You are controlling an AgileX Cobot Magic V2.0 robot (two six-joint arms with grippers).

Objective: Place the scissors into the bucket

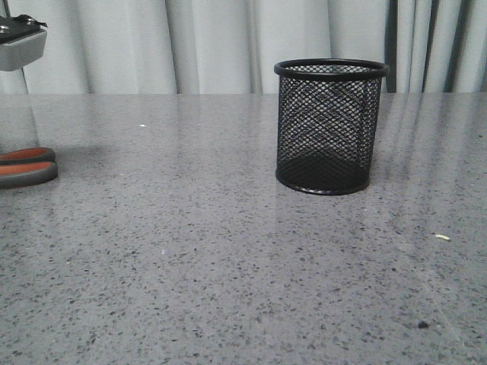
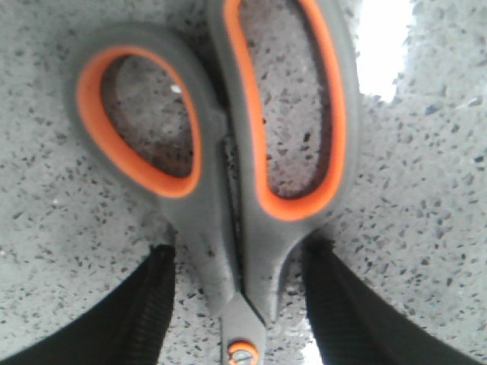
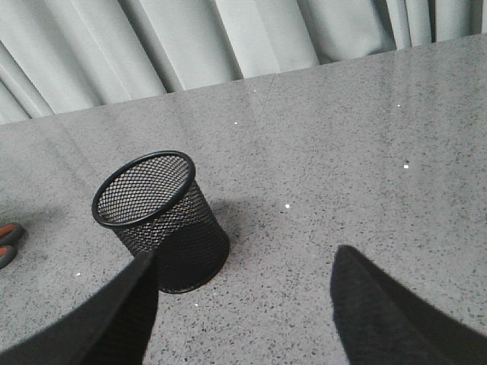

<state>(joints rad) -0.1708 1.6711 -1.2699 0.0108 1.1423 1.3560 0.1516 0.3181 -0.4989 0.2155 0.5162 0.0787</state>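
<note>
The scissors lie flat on the grey speckled table, with dark grey handle loops lined in orange. In the front view only their handle ends show at the far left edge, and the blades are hidden. My left gripper is open and low over the table. Its black fingers stand on either side of the handle neck near the pivot screw, with a gap on each side. The bucket, a black wire-mesh cup, stands upright and empty right of centre. It also shows in the right wrist view. My right gripper is open and empty, above the table beside the bucket.
The grey stone table runs back to pale curtains. A grey part of the left arm shows at the top left of the front view. Small crumbs lie at the front right.
</note>
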